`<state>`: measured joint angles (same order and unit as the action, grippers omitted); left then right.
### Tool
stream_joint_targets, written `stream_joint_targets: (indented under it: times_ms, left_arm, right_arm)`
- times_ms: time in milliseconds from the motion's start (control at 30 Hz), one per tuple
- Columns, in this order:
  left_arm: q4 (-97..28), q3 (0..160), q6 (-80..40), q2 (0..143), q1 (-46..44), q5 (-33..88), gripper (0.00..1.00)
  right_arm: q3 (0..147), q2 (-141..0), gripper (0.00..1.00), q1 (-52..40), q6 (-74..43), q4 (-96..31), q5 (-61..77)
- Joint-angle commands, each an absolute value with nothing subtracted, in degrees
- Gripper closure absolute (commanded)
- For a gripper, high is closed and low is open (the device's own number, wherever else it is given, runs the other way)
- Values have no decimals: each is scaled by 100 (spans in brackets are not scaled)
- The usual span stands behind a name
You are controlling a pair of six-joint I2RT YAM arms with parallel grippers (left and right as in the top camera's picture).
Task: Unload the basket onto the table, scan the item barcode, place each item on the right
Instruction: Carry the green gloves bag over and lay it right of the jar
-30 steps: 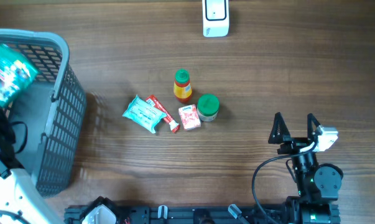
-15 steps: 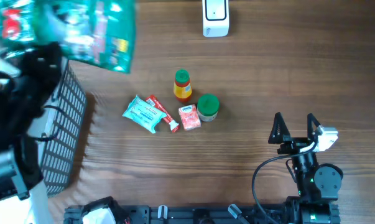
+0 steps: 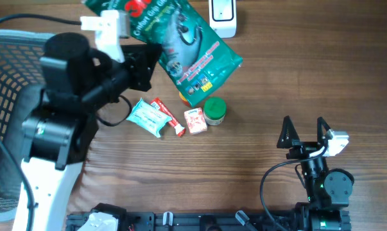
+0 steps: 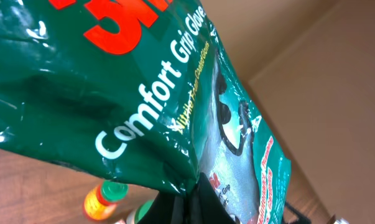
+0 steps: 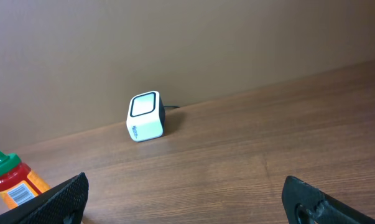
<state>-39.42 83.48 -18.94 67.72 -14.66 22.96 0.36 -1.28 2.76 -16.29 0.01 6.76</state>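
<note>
Over the table [image 3: 296, 77], left hand [image 3: 147, 68] raised, clamped on glove packet [image 3: 180, 38]; right hand [image 3: 303, 132] apart.

a mock shop checkout: white barcode scanner [image 3: 223, 18], grey mesh basket [image 3: 2, 96], small groceries [image 3: 194, 120] on a wooden table [image 3: 309, 77].

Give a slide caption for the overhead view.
Left gripper holds a green glove bag near the scanner; right gripper rests open.

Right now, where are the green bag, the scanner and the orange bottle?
green bag [image 3: 180, 42], overhead view, middle of its printed front.
scanner [image 5: 144, 106], right wrist view, its window face.
orange bottle [image 5: 22, 182], right wrist view, its orange body.
</note>
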Motion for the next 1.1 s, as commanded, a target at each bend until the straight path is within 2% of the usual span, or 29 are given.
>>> stream_joint_targets:
  times_ms: [0, 367, 633, 833, 900, 967, 1067]
  left_arm:
    - [-4001, 8449, -1481, 7111, -1868, 2220, 96]
    - [-2978, 8449, -1367, 9083, -3304, 2211, 96]
    - [-2316, 8449, -1367, 10407, -3848, 2091, 96]
    - [-2423, 8449, -1387, 11345, -4121, 1691, 95]
    - [-2423, 8449, -1387, 11402, -4163, 1688, 90]
    - [-2425, 8449, -1385, 11402, -4209, 1686, 77]
    - [-2480, 8451, -1387, 11351, -4211, 1684, 68]
  right_arm:
    - [30, -130, 0, 242, -1669, 30, 598]
    - [30, -130, 0, 242, -1667, 30, 598]
    - [30, -130, 0, 242, -1669, 30, 598]
    - [30, -130, 0, 242, -1669, 30, 598]
    - [30, -130, 1, 242, -1667, 30, 598]
    - [30, -130, 0, 242, -1669, 30, 598]
    - [30, -130, 0, 242, -1669, 30, 598]
